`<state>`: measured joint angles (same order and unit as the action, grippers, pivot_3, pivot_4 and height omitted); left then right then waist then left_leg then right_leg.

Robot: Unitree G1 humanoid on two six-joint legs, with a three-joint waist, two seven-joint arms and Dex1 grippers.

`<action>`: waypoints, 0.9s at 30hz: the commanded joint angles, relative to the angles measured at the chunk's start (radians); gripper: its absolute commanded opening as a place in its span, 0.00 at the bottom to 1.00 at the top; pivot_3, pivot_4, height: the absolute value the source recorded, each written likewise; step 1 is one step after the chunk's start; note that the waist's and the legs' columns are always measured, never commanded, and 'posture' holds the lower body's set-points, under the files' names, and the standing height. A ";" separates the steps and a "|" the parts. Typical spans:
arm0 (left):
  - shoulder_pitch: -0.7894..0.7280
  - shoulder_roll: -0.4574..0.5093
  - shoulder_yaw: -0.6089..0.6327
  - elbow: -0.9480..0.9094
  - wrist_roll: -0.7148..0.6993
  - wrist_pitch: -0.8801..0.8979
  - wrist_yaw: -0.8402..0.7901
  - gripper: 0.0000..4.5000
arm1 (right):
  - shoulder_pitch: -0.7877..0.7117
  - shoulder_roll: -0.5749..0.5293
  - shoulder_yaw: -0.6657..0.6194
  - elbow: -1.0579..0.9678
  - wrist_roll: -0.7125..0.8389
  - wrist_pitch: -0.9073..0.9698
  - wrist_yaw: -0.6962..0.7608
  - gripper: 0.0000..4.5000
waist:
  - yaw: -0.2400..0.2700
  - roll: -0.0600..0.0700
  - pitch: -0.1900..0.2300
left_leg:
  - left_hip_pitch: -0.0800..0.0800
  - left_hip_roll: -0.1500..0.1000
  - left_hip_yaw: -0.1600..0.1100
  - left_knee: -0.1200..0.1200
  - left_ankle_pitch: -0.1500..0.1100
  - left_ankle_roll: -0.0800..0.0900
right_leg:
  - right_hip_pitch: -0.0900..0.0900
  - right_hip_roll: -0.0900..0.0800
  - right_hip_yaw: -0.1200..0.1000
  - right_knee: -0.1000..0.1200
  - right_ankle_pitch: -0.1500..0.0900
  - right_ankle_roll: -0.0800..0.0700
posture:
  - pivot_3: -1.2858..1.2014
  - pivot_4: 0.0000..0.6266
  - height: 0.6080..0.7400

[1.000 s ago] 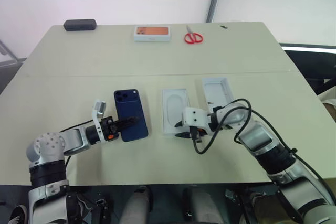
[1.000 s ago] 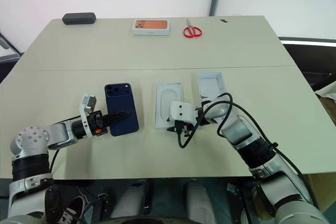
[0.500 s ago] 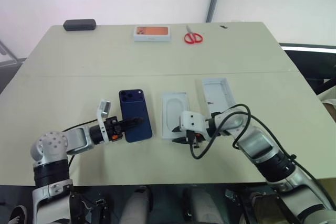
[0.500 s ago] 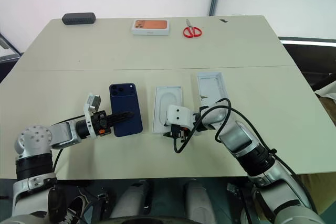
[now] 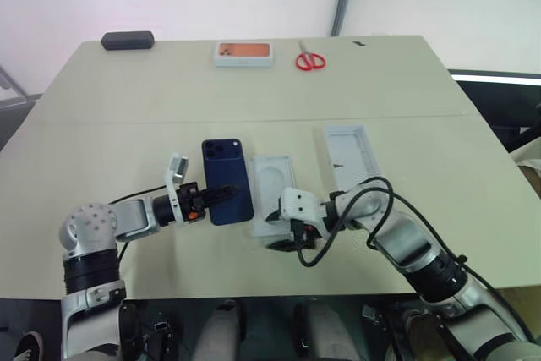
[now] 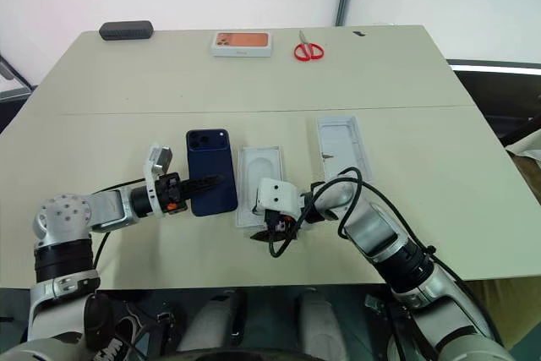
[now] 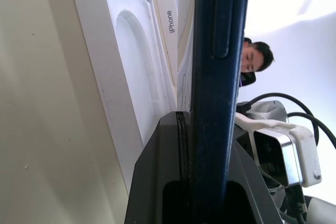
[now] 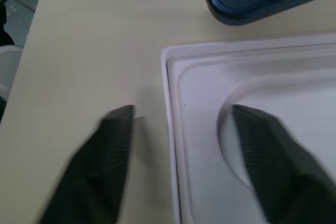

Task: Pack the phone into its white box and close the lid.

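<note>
Comparing frames: right gripper [image 8: 181, 156] jaws have spread wide, straddling the insert's [image 5: 272, 188] corner edge; left gripper [image 5: 221, 194] jaws stay clamped on the phone [image 5: 226, 179], carried rightward beside the insert, unpacked.

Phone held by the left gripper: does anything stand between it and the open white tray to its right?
Yes. The white insert with the oval recess lies flat between the phone and the tray, right beside the phone. The right gripper, jaws open, straddles the insert's near corner.
</note>
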<state>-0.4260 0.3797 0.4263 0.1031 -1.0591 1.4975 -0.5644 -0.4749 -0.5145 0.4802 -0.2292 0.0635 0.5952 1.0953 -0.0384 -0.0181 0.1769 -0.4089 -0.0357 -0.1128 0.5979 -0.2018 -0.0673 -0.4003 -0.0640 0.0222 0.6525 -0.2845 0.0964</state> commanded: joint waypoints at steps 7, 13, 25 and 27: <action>-0.001 -0.032 0.002 -0.042 -0.058 0.027 -0.005 0.00 | -0.083 -0.104 -0.153 -0.075 0.080 0.048 0.011 0.98 | 0.004 0.000 0.000 | 0.000 0.000 0.000 0.000 0.000 0.000 | 0.000 0.000 0.000 0.000 0.000 0.000 | 0.52 0.24 1.00; -0.010 -0.109 -0.014 -0.042 -0.038 0.004 0.060 0.00 | -0.048 -0.134 -0.382 -0.051 0.257 0.005 0.028 0.98 | 0.025 -0.001 0.001 | 0.000 0.000 0.001 0.001 0.000 0.000 | 0.001 0.000 -0.001 -0.001 0.000 0.000 | 0.52 0.24 1.00; -0.030 -0.234 -0.093 -0.024 0.004 -0.042 0.147 0.00 | 0.109 -0.168 -0.396 0.001 0.216 -0.206 -0.003 0.98 | 0.020 -0.001 0.001 | 0.000 0.000 0.004 0.003 0.000 0.001 | 0.003 0.001 -0.001 -0.001 0.000 0.000 | 0.52 0.24 1.00; -0.039 -0.236 -0.096 -0.014 0.006 -0.049 0.145 0.00 | 0.108 -0.167 -0.388 0.003 0.211 -0.211 -0.011 0.98 | 0.022 -0.001 0.001 | 0.000 0.000 0.003 0.003 0.000 0.001 | 0.003 0.001 -0.001 -0.001 0.000 0.000 | 0.52 0.24 1.00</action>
<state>-0.4416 0.1406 0.3259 0.1026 -1.0380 1.4668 -0.4091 -0.3512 -0.6865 0.0949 -0.2023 0.2771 0.4037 1.0922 -0.0165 -0.0194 0.1782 -0.4085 -0.0359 -0.1093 0.6011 -0.2022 -0.0665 -0.3971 -0.0626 0.0212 0.6514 -0.2845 0.0966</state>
